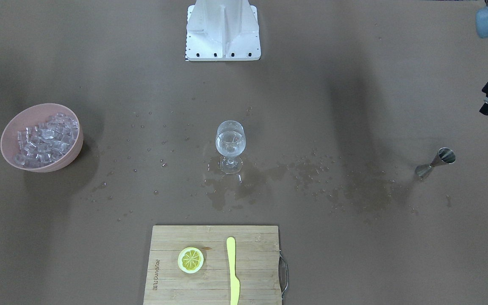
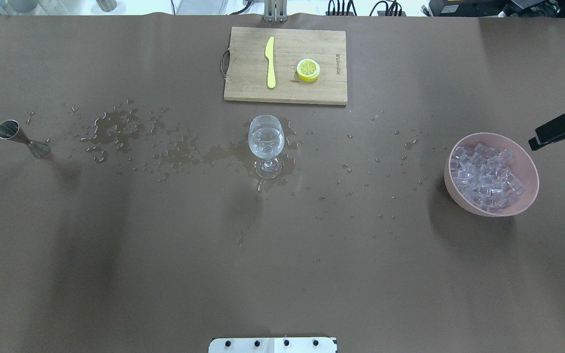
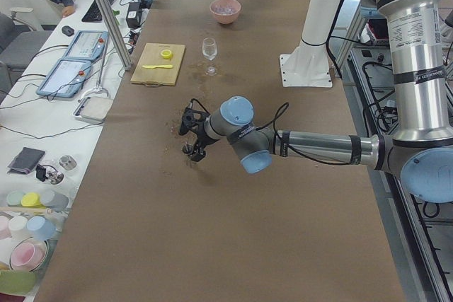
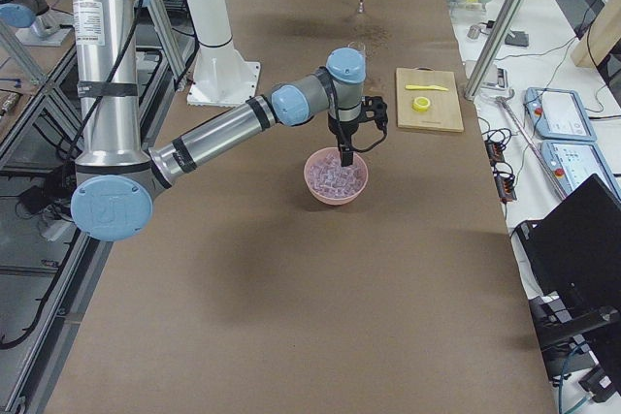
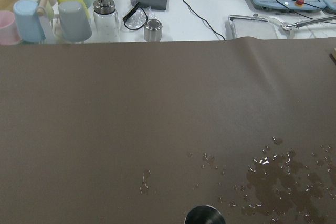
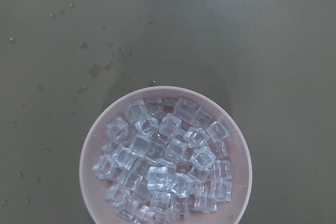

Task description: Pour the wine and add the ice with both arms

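As right gripper [image 2: 533, 143] overhangs bowl [image 2: 451, 189], glass [image 2: 266, 142] apart.

Bamboo cutting board [image 2: 285, 83], metal handle on the end toward the left gripper [image 3: 193, 153]: flat on the table, well apart from both grippers, roughly midway between the left one and the right gripper [image 4: 345, 152]. On it are a yellow plastic knife [image 2: 271, 68] on the left-gripper half and a lemon slice [image 2: 308, 69], cut face up, on the right-gripper half, apart from the knife. Wet patches and droplets [image 2: 115, 123]: scattered over the table, densest toward the left gripper. Upturned coloured cups [image 5: 72, 19]: off the table's edge, ahead of the left gripper.
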### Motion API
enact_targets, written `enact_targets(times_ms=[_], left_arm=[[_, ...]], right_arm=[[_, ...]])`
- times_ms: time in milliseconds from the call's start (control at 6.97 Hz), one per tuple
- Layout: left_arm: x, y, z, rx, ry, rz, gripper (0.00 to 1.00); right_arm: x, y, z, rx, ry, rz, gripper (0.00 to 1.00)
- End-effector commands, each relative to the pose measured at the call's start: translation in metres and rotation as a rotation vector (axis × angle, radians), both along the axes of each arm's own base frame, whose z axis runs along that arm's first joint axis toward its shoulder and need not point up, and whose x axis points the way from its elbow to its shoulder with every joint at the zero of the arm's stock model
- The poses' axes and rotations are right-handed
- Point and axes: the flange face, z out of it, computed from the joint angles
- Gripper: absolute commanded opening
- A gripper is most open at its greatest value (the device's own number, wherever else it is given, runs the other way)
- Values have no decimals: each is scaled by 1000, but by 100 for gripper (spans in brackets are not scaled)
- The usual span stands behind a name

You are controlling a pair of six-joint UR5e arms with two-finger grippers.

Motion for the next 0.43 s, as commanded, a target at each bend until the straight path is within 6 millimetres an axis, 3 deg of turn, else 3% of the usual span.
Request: enact_targets(times_ms=[0,144,287], left_arm=[[-1,0,1,-4,0,-1,99],[0,-2,3,-5,-4,-1,99],[-1,-2,2,-4,-4,-4,99]], right_arm=[[-42,0,20,-20,70,-45,94],[-59,4,25,-21,88,-73,93],[-75,-6,42,-3,84,-87,92]])
